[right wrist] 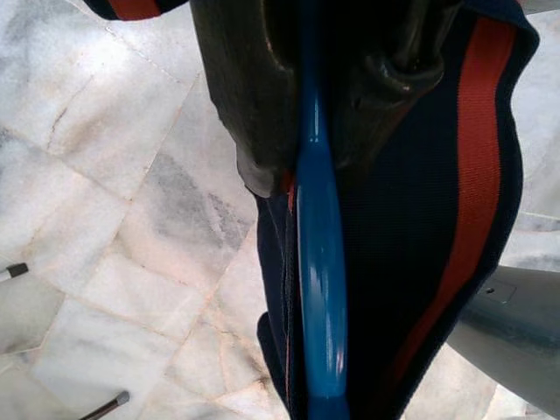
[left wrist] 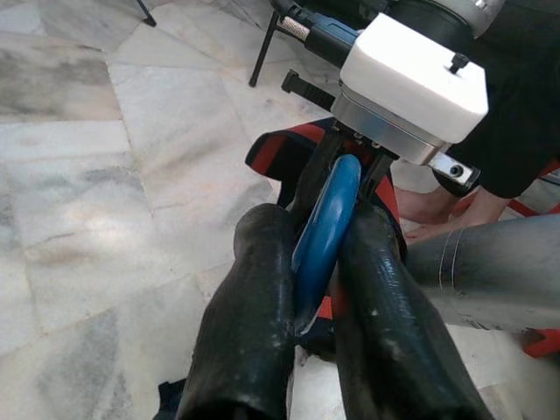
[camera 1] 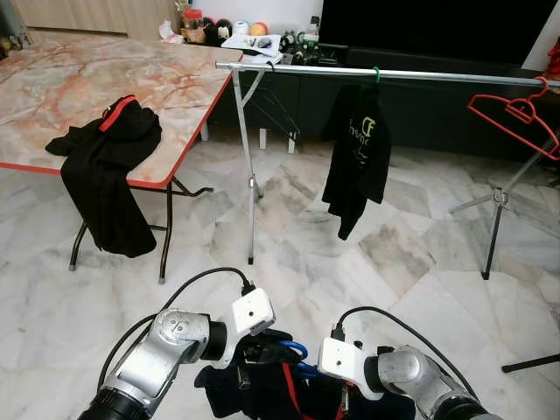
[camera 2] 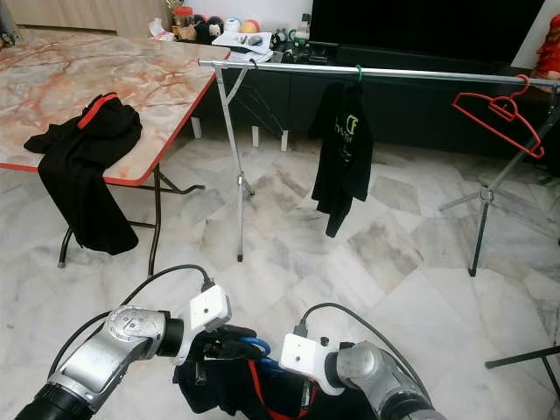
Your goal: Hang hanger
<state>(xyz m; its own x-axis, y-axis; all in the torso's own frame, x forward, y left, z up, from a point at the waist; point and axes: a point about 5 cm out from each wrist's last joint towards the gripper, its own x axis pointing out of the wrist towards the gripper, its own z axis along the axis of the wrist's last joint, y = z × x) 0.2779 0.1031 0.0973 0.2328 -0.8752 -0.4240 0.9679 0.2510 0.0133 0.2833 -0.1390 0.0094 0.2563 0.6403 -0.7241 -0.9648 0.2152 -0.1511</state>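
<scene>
Two grippers, the left gripper [left wrist: 324, 262] and right gripper [right wrist: 319, 131], both squeeze the blue hanger [camera 1: 293, 352] with a dark shirt [camera 2: 227, 385], near, far from the rail [camera 1: 385, 73].

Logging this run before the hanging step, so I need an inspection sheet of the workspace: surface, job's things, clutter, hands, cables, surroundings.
Surface: marble floor.
Job's things: blue hanger carrying a dark garment with red stripe; metal rail ahead, holding a black shirt and an empty red hanger.
Clutter: black garment draped over the folding table.
Hands: left hand and right hand both shut on the blue hanger.
Cables: black wrist cables.
Surroundings: dark cabinet behind the rail.
</scene>
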